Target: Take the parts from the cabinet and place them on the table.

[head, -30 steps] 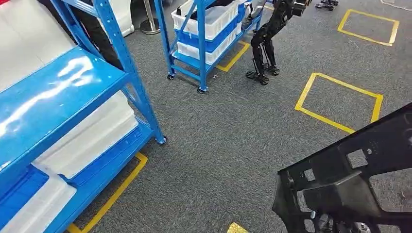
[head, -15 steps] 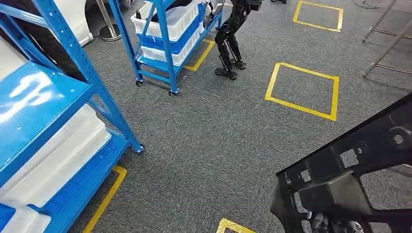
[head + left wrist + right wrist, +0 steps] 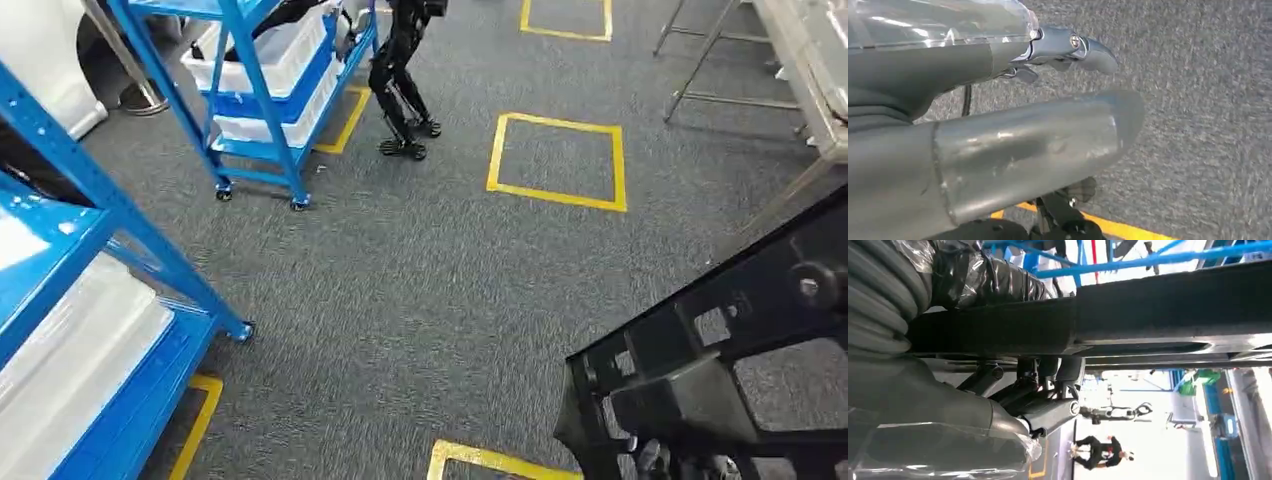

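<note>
Right robot hand (image 3: 1043,405) grips black, cutout-riddled plastic part (image 3: 720,370).

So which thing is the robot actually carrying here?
Look past the grey carpet with its yellow tape squares to the lower right corner of the head view. The black part there is a flat, angular frame pierced with square cut-outs, unlike the blue racks of white bins.

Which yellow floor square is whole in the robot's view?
The middle square, right of the blue wheeled rack: all four sides show. The far square and the near one are cut off by the picture's edges.
</note>
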Available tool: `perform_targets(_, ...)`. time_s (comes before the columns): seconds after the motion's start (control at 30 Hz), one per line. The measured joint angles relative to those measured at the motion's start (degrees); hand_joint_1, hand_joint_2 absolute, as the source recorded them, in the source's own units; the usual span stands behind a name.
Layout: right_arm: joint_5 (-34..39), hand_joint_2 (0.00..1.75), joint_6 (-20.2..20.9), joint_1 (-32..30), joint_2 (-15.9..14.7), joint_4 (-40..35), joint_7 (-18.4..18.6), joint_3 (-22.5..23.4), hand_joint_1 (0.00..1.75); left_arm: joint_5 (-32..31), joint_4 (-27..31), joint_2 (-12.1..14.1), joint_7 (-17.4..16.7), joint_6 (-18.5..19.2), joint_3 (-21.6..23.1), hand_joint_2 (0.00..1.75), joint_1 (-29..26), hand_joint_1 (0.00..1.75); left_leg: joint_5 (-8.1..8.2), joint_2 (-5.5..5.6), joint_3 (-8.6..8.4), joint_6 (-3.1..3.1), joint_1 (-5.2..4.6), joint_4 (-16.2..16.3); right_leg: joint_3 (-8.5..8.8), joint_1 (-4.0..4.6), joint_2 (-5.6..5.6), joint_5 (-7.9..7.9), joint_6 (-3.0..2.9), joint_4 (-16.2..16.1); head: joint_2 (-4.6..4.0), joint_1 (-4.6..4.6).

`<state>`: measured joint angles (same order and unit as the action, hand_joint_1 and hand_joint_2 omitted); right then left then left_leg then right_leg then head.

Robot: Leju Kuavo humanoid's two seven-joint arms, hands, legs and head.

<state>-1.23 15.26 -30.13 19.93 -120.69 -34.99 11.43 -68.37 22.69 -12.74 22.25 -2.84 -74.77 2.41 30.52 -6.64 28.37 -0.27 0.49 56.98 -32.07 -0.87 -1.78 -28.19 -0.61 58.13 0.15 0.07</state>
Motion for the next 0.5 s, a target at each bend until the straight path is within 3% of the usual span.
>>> perform_targets(0.03, -0.3, 1.75, 0.0, -0.1, 0.0, 0.0, 0.0, -0.2, 1.75, 0.0, -0.1, 0.1, -0.1, 0.0, 0.0, 0.0, 0.0, 0.0, 1.27, 3.02, 0.33, -0.24, 0.18, 1.4, 0.0, 0.07, 0.41, 0.16, -0.28, -0.2, 0.0, 0.0)
perform_targets(0.07, -0.3, 1.75, 0.0, 0.0, 0.0, 0.0, 0.0, -0.4, 1.75, 0.0, -0.1, 0.1, -0.1, -0.1, -0.1, 0.0, 0.0, 0.0, 3.96, 5.09, 1.99, -0.26, 0.27, 5.4, -0.17, 0.07, 1.01, 0.3, -0.68, -0.2, 0.0, -0.02)
perform_targets(0.13, -0.5, 1.75, 0.0, 0.0, 0.1, 0.0, 0.0, -0.8, 1.75, -0.1, -0.3, 0.2, -0.2, -0.1, -0.3, 0.0, -0.2, 0.0, 7.89, 6.14, 5.92, -0.38, 0.29, 14.1, -0.27, 0.26, 2.36, 0.33, -0.88, -0.1, 0.0, -0.02)
perform_targets(0.17, -0.5, 1.75, 0.0, 0.0, 0.1, 0.0, 0.0, -0.8, 1.75, -0.1, -0.6, 0.3, -0.4, -0.1, -0.4, 0.0, -0.3, 0.0, 8.69, 6.23, 7.59, -0.44, 0.3, 17.4, -0.33, 0.38, 3.19, 0.33, -0.89, 0.0, 0.0, -0.02)
perform_targets(0.2, -0.7, 1.75, -0.2, 0.0, 0.1, 0.1, 0.0, -0.8, 1.75, -0.1, -0.7, 0.3, -0.5, -0.1, -0.4, 0.0, -0.5, 0.0, 8.44, 6.24, 8.11, -0.44, 0.3, 18.3, -0.37, 0.41, 3.88, 0.32, -0.89, 0.1, 0.0, -0.02)
perform_targets(0.23, -1.0, 1.75, -0.3, 0.0, 0.1, 0.1, 0.0, -0.8, 1.75, -0.1, -0.7, 0.4, -0.5, -0.1, -0.4, 0.0, -0.5, 0.0, 6.4, 6.31, 7.59, -0.42, 0.31, 16.4, -0.37, 0.42, 4.72, 0.29, -0.91, 0.3, 0.0, -0.02)
perform_targets(0.27, -1.4, 1.75, -0.8, -0.1, 0.1, 0.2, 0.0, -0.9, 1.75, -0.2, -0.8, 0.5, -0.5, -0.1, -0.5, 0.0, -0.5, 0.0, 3.28, 6.53, 5.65, -0.34, 0.33, 12.1, -0.35, 0.39, 5.62, 0.2, -0.79, 0.5, 0.0, -0.02)
perform_targets(0.3, -1.7, 1.75, -1.3, -0.2, 0.1, 0.4, -0.1, -1.2, 1.75, -0.4, -0.9, 0.6, -0.5, -0.2, -0.5, 0.0, -0.4, 0.0, 0.33, 7.44, 3.3, -0.2, 0.43, 6.6, -0.31, 0.34, 6.43, 0.09, -0.62, 0.7, 0.0, -0.02)
perform_targets(0.33, -1.9, 1.75, -1.6, -0.2, 0.1, 0.5, -0.2, -1.5, 1.75, -0.6, -1.0, 0.9, -0.6, -0.2, -0.6, 0.0, -0.4, 0.0, -0.76, 10.0, 1.74, 0.03, 0.66, 2.6, -0.45, 0.28, 7.01, -0.03, -0.43, 0.9, 0.0, -0.02)
perform_targets(0.37, -2.2, 1.75, -1.9, -0.2, 0.1, 0.5, -0.3, -1.7, 1.75, -0.7, -1.1, 0.9, -0.6, -0.3, -0.7, 0.0, -0.4, 0.0, -0.08, 11.6, 1.15, 0.13, 0.67, 1.1, -0.88, 0.6, 7.66, -0.15, -0.03, 1.5, 0.0, 0.0)
perform_targets(0.47, -2.4, 1.75, -2.1, -0.5, 0.1, 0.5, -0.4, -2.0, 1.75, -0.8, -1.2, 1.1, -0.6, -0.4, -0.9, 0.0, -0.3, 0.0, -0.19, 9.9, 1.17, 0.93, 0.15, 1.4, -1.54, 0.08, 9.56, 0.62, 1.25, 0.9, 0.0, -0.02)
perform_targets(0.5, -2.4, 1.75, -2.1, -0.5, 0.1, 0.5, -0.4, -2.0, 1.75, -0.8, -1.2, 1.1, -0.5, -0.4, -0.9, 0.0, -0.3, 0.0, -0.73, 9.2, 1.16, 1.62, 0.73, 0.5, -1.72, 0.27, 9.75, 0.62, 1.58, 1.1, 0.0, -0.02)
